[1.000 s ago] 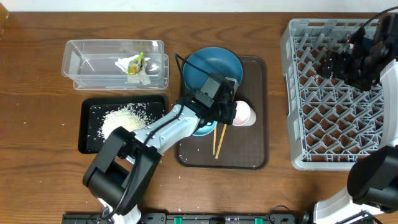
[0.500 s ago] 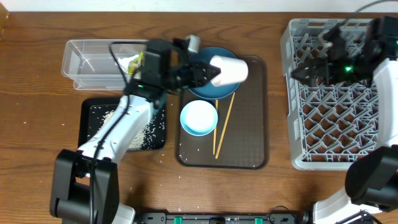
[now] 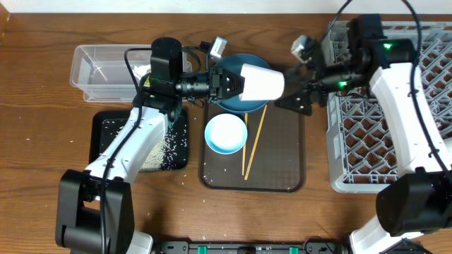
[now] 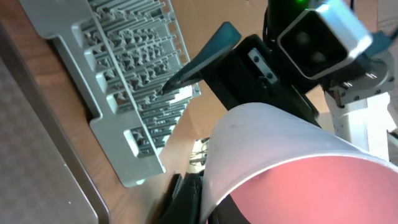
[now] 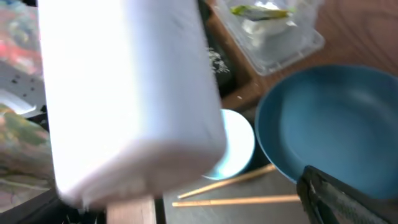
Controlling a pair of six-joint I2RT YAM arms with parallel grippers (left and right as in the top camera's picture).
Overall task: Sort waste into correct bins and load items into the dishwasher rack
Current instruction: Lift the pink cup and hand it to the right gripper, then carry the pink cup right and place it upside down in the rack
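My left gripper [image 3: 236, 83] is shut on a white cup [image 3: 263, 82] and holds it on its side above the dark blue plate [image 3: 227, 65]. The cup's pink inside shows at the lower right of the left wrist view [image 4: 292, 180]. My right gripper [image 3: 298, 99] is open and empty just right of the cup, which looms blurred in the right wrist view [image 5: 124, 93]. The pale blue bowl [image 3: 226, 133] and two chopsticks [image 3: 253, 141] lie on the brown tray [image 3: 282, 169]. The grey rack [image 3: 374, 148] stands at right. The second cup is out of view.
The clear tub [image 3: 102, 70] at back left holds the wrapper [image 5: 258, 14], mostly hidden overhead by my left arm. The black tray [image 3: 106, 137] in front of it holds rice [image 3: 157, 149]. A few grains lie scattered on the table.
My left gripper lifted the white cup off the brown tray and now holds it out to the right. My right arm moved left from the rack to beside the cup.
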